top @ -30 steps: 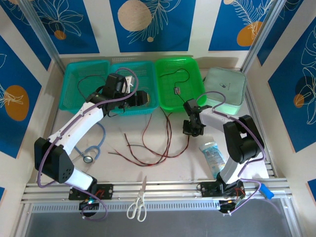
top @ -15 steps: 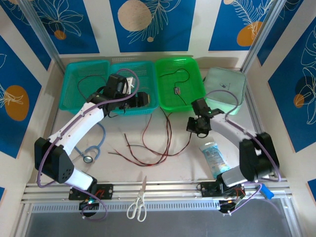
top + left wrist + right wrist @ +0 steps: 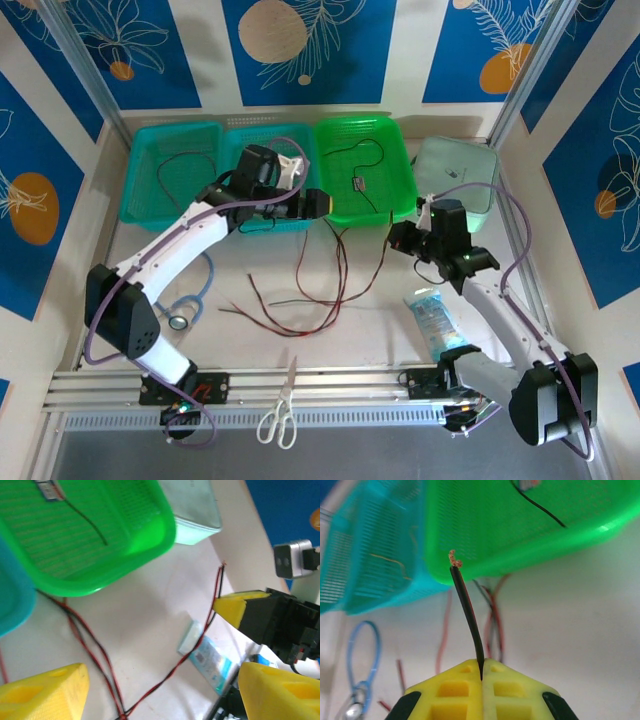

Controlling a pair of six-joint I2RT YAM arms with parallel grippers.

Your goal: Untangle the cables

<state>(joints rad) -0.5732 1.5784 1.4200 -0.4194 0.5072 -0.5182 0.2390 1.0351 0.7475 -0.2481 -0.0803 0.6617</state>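
the right fingers [image 3: 481, 680] are pinched shut on a thin red-and-black cable [image 3: 466, 611]. its bare copper end sticks up past them, in front of the green basket [image 3: 530, 535]. from the fingers that cable droops to the table [image 3: 380, 335] and runs into the other cables [image 3: 300, 312], a loose red and dark tangle lying mid-table just in front of the baskets. the left fingers [image 3: 318, 203] hang spread wide at the front edge of the middle teal basket [image 3: 240, 135], holding nothing. a blue stethoscope [image 3: 197, 292] lies left of the tangle, and scissors [image 3: 283, 405] rest by the near rail.
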